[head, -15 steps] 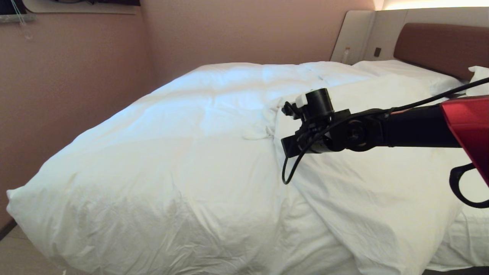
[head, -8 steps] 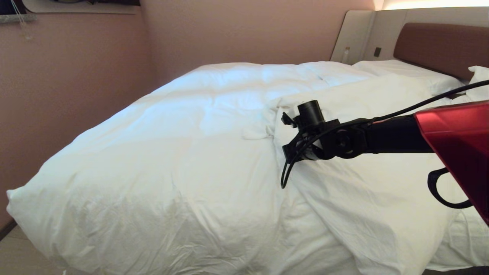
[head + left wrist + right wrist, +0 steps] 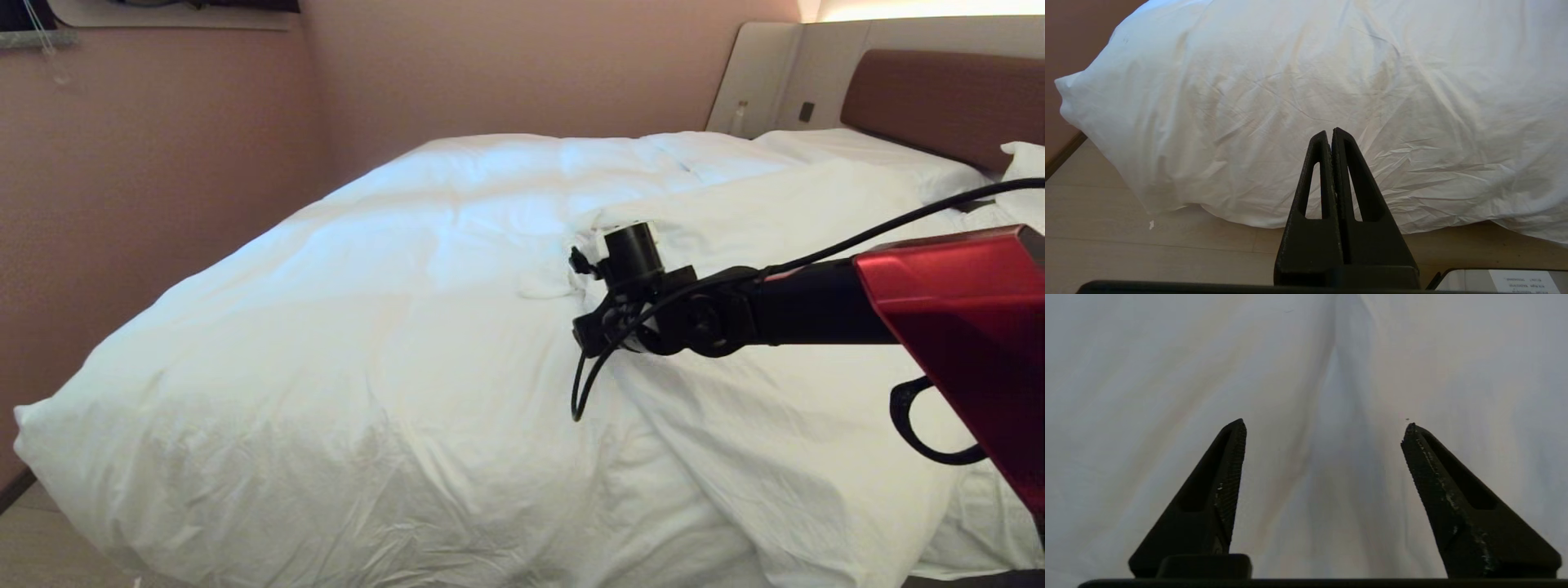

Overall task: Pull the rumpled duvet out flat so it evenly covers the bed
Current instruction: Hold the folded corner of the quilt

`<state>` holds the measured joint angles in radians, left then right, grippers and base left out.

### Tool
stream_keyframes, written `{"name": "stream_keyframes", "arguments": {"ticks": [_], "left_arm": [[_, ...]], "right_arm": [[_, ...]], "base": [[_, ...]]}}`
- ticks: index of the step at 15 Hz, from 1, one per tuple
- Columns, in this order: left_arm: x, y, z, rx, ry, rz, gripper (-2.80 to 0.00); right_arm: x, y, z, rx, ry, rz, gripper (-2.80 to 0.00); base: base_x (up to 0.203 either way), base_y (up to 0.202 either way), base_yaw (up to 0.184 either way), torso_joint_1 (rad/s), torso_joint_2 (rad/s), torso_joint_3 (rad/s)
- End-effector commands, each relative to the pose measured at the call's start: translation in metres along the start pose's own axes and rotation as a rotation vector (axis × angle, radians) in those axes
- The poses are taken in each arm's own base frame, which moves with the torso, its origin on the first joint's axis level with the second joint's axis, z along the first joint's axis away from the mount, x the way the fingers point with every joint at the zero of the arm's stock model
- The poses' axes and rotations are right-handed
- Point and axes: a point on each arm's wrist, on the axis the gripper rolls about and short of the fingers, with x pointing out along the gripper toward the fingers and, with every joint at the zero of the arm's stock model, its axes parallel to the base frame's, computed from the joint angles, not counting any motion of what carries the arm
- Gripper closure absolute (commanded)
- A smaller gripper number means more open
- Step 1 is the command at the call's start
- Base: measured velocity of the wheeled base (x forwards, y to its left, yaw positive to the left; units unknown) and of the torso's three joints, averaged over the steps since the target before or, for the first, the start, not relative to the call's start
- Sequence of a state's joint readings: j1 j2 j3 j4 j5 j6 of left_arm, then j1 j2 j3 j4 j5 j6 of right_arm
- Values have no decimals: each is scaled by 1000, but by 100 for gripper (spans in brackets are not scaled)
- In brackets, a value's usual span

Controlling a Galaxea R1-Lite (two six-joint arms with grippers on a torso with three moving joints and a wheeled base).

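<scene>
The white duvet (image 3: 367,327) covers the bed, whose brown headboard (image 3: 939,98) stands at the far right. One side of the duvet is folded back in a broad flap (image 3: 775,245), and its edge bunches in a ridge (image 3: 563,282) at mid-bed. My right arm reaches across from the right, its wrist (image 3: 645,306) low over that ridge. In the right wrist view the right gripper (image 3: 1325,424) is open, with nothing between the fingers and a soft crease (image 3: 1347,375) of duvet beyond them. My left gripper (image 3: 1332,130) hangs shut and empty before the duvet's foot end (image 3: 1331,61).
A pink wall (image 3: 163,163) runs close along the bed's left side. Pillows (image 3: 865,151) lie by the headboard, and a small bottle (image 3: 741,114) stands on the beige panel. Pale wood floor (image 3: 1126,245) lies in front of the bed's foot.
My right arm has swung left and sunk lower, but only slightly, its wrist staying by the bunched ridge. The duvet has not moved.
</scene>
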<state>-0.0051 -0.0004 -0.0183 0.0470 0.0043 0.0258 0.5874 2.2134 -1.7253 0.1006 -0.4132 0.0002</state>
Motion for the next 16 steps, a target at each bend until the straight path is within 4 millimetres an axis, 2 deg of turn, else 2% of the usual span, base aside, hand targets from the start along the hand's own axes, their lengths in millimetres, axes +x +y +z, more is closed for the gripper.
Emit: {"name": "stream_keyframes", "arguments": {"ticks": [1, 3, 8, 11, 16], "left_arm": [[0, 0, 0, 0, 1, 1, 0], [0, 0, 0, 0, 1, 0, 0], [0, 0, 0, 0, 1, -1, 0], [0, 0, 0, 0, 1, 0, 0], [0, 0, 0, 0, 1, 0, 0]], "right_arm": [[9, 5, -5, -14, 17, -18, -280], [23, 9, -13, -24, 38, -51, -280], [46, 15, -25, -38, 68, -119, -280], [51, 16, -26, -51, 66, -213, -280], [47, 13, -21, -79, 53, -288, -280]], "base": [[0, 0, 0, 0, 0, 0], [0, 0, 0, 0, 0, 0], [0, 0, 0, 0, 0, 0], [0, 0, 0, 0, 0, 0], [0, 0, 0, 0, 0, 0]]}}
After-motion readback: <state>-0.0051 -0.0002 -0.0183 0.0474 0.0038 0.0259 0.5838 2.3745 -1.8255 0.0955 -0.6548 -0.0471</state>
